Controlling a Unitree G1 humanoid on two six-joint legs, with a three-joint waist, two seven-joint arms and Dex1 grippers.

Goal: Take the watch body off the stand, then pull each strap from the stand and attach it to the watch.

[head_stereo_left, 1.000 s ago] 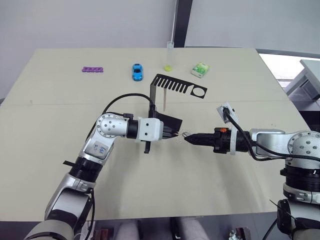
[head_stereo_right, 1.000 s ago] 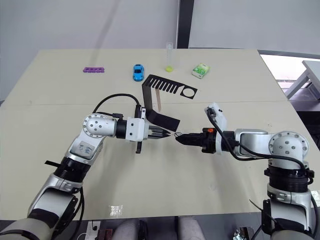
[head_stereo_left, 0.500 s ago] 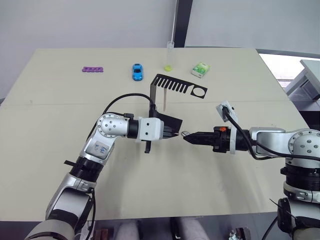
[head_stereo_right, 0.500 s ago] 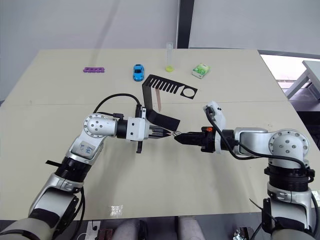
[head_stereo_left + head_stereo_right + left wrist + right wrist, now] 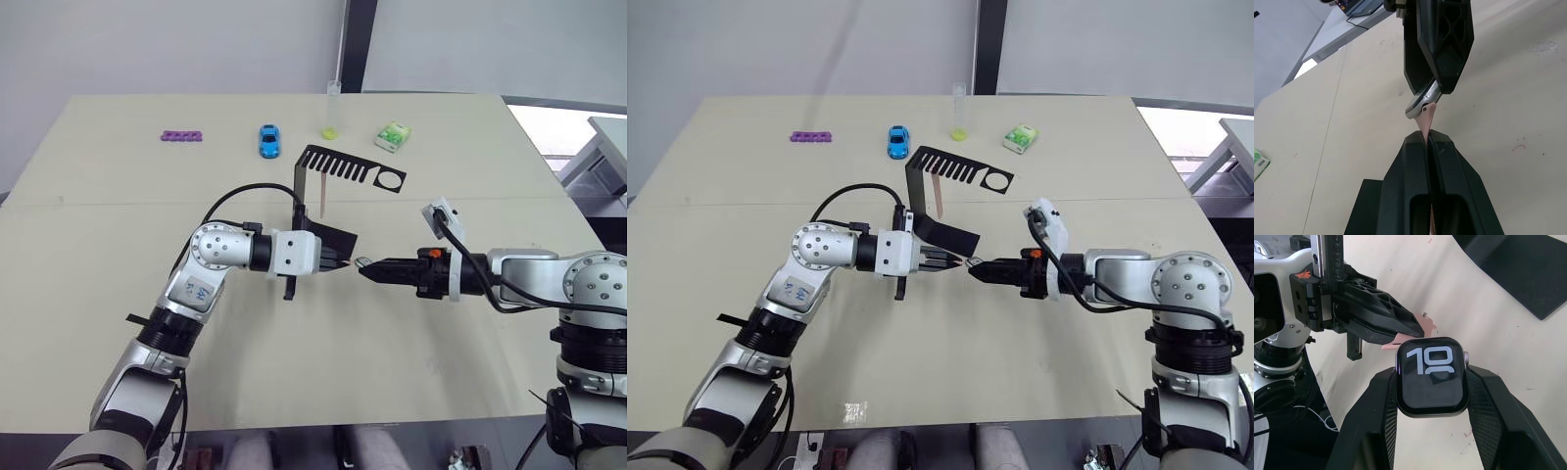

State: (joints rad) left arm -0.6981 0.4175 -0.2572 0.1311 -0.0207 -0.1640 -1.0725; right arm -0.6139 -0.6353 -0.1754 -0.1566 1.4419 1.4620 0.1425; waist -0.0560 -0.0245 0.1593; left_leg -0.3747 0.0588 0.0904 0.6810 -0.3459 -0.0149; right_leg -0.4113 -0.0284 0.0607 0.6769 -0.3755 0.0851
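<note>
While both arms meet just in front of the stand (image 5: 333, 176), here's the layout going from the left. The left claw (image 5: 339, 263) sits right at the stand's base, pinched tight on one pink strap (image 5: 1426, 121), whose tip pokes out past the fingers. Just right of that, the strap's end touches the edge of the watch body (image 5: 1432, 376), though whether it's actually seated in the slot is hard to say. The watch body is clamped between the right claw's (image 5: 364, 269) two fingers, screen lit and facing the wrist camera, a bit right of the stand's base and above the surface (image 5: 118, 215). A second strap (image 5: 320, 196) hangs from the stand's comb-slotted top arm.
</note>
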